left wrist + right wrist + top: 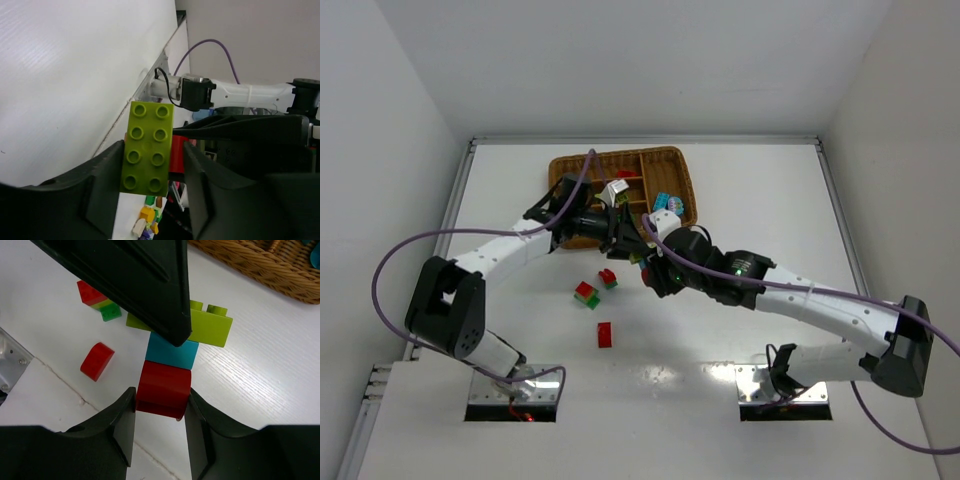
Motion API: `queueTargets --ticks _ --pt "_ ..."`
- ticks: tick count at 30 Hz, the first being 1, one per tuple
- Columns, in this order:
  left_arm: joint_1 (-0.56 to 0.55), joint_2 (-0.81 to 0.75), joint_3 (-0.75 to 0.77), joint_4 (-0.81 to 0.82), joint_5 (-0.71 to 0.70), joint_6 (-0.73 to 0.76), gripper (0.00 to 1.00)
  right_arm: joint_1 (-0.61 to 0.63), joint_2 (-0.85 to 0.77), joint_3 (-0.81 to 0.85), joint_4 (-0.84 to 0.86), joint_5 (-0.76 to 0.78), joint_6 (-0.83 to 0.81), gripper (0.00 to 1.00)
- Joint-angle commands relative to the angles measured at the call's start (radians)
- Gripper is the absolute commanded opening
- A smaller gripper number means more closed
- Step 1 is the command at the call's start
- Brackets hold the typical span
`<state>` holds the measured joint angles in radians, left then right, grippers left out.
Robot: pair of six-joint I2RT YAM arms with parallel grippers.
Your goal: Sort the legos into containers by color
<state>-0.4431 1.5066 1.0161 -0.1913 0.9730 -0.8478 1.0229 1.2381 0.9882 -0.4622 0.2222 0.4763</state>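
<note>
**Two claws on one three-brick stack**

The right gripper (161, 394) is clenched on the red brick (164, 382) at one end of the stack (165, 361). A cyan brick (177, 352) sits against the red one, and a lime brick (147, 147) lies crosswise at the far end.

The left gripper (154, 160) straddles the lime brick. One finger (107, 185) touches its side, but a sliver of red shows between the brick and the other finger, so I cannot tell whether that claw grips it or only brackets it.

From above, both grippers meet just in front of the tray (680, 165), over the white table (770, 190). Cyan pieces (668, 204) lie in the tray's near right corner.

Nearer the arm bases, a red-green pair (586, 294) lies on the table with a red, lime and green stack of three just beside it. A single red piece (605, 334) lies near them.
</note>
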Motion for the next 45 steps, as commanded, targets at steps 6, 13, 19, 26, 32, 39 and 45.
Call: queueTargets --ticks 6,13,19,26,32,39,45 --pt "-0.017 0.015 0.012 0.053 0.109 0.023 0.36 -0.014 0.008 0.050 0.043 0.025 -0.013 0.30" --pt "0.024 0.015 0.030 0.053 0.089 0.012 0.07 -0.041 0.008 0.050 0.053 0.048 -0.013 0.30" --pt "0.128 0.026 0.079 0.035 0.021 0.003 0.00 -0.061 -0.003 0.050 0.042 0.077 -0.013 0.30" --pt "0.185 0.047 0.140 0.024 -0.054 -0.028 0.00 -0.093 -0.003 0.050 0.060 0.077 -0.013 0.29" --pt "0.280 -0.009 0.217 -0.172 -0.287 0.096 0.00 -0.157 0.059 0.102 0.085 0.141 -0.013 0.29" --pt "0.363 -0.063 0.262 -0.391 -0.540 0.217 0.00 -0.285 0.349 0.348 0.105 0.083 -0.041 0.29" --pt "0.392 -0.118 0.211 -0.415 -0.597 0.257 0.00 -0.400 0.579 0.632 0.103 -0.024 -0.022 0.29"
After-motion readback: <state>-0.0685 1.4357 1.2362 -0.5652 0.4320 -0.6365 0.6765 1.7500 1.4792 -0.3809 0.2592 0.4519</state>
